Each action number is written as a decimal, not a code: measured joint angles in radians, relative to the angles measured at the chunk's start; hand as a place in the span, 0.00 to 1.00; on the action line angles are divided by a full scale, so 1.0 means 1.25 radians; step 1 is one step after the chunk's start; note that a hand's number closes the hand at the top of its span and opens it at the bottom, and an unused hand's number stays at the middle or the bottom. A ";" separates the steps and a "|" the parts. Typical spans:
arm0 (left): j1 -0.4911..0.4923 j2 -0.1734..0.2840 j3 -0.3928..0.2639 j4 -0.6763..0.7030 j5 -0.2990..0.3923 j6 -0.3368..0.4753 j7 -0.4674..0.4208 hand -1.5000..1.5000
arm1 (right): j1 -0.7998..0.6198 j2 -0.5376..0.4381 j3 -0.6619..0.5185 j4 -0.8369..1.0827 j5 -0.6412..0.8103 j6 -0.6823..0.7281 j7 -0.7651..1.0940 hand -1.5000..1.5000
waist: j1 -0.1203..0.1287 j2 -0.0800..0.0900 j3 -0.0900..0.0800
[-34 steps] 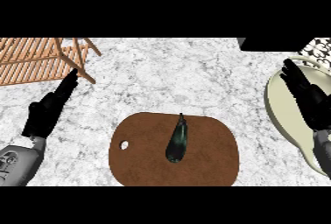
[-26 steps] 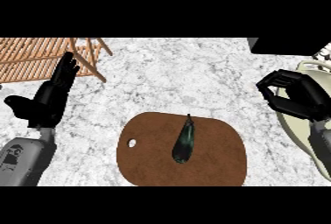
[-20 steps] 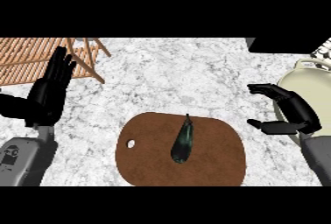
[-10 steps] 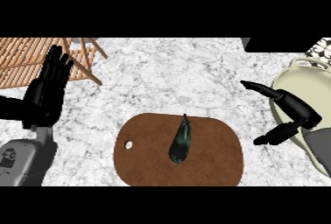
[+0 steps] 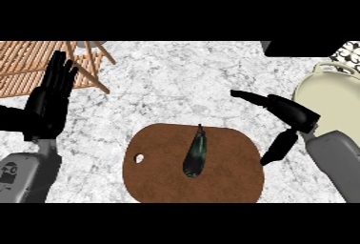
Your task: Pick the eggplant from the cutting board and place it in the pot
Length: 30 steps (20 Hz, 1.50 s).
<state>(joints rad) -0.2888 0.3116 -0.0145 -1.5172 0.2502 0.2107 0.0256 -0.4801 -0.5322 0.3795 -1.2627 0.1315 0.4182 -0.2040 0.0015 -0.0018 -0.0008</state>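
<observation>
A dark green eggplant [image 5: 195, 154] lies lengthwise in the middle of the brown cutting board [image 5: 232, 176], stem pointing away from me. My right hand [image 5: 290, 114] hovers just right of the board's far right corner, open, fingers and thumb spread wide toward the eggplant but apart from it. A cream pot [image 5: 333, 100] sits at the right edge, partly behind that hand and forearm. My left hand [image 5: 48, 102] rests open at the left, fingers straight up, well away from the board.
A wooden slatted rack [image 5: 35, 66] stands at the far left corner, just behind my left hand. A dark block [image 5: 299, 46] and a patterned object [image 5: 348, 51] sit at the far right. The counter is white marble.
My right hand has come left and nearer, off the pot toward the board, and has opened wide. The left hand rose and turned over. The eggplant has not moved.
</observation>
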 measured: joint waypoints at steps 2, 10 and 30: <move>0.007 0.000 0.007 -0.005 0.000 -0.008 0.001 0.50 | 0.000 0.019 0.005 -0.027 0.009 0.016 0.056 0.00 | 0.000 0.000 0.000; 0.011 -0.017 0.027 -0.007 -0.012 -0.029 -0.005 0.50 | -0.004 0.110 0.011 -0.029 0.063 0.069 0.181 0.00 | 0.001 0.001 0.000; 0.010 -0.046 0.081 -0.016 -0.050 -0.079 0.021 0.50 | 0.067 0.279 -0.008 -0.001 0.311 0.025 0.164 0.00 | 0.001 0.002 0.001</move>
<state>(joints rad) -0.2762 0.2547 0.0869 -1.5374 0.1876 0.1115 0.0516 -0.3961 -0.1836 0.3701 -1.2640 0.5206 0.4498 0.0013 0.0025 0.0002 0.0000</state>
